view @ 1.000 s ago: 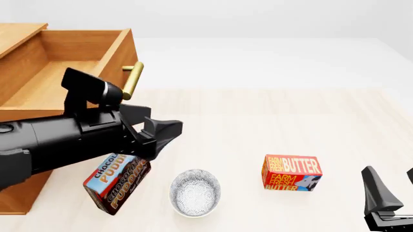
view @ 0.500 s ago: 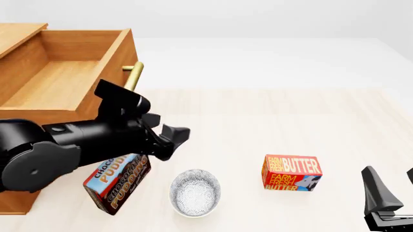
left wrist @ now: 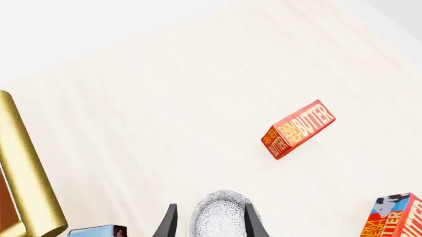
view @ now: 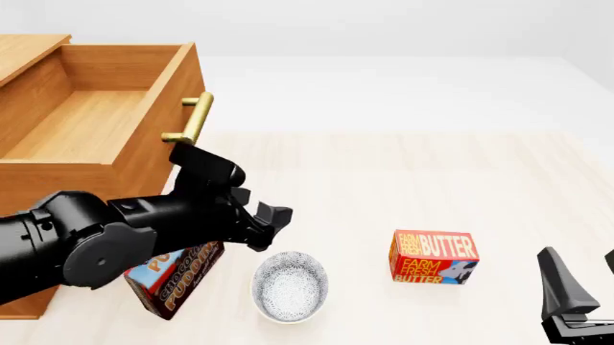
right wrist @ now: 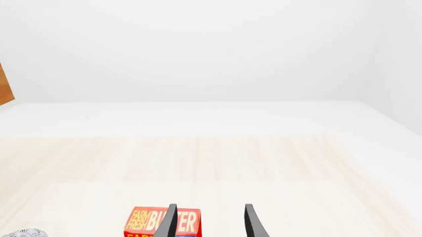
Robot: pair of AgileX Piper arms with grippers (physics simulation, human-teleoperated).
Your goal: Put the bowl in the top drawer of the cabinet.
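Observation:
The speckled white bowl (view: 290, 285) sits upright on the table near the front edge, and in the left wrist view the bowl (left wrist: 224, 217) shows between the two spread fingers. My left gripper (view: 272, 224) hangs open just above and behind it, holding nothing. The cabinet (view: 29, 287) stands at the far left with its top drawer (view: 86, 129) pulled out and empty, brass handle (view: 197, 118) facing right. At the bottom right, my right gripper (view: 583, 277) stays open and empty, far from the bowl.
A chocolate pudding box (view: 177, 277) lies tilted left of the bowl, partly under my left arm. A red butter box (view: 433, 257) stands to the bowl's right. The left wrist view shows another butter box (left wrist: 396, 217) at its edge.
My left arm has swung down and away from the drawer handle, bringing its open gripper lower and closer to the bowl. The right arm, bowl and boxes have not moved.

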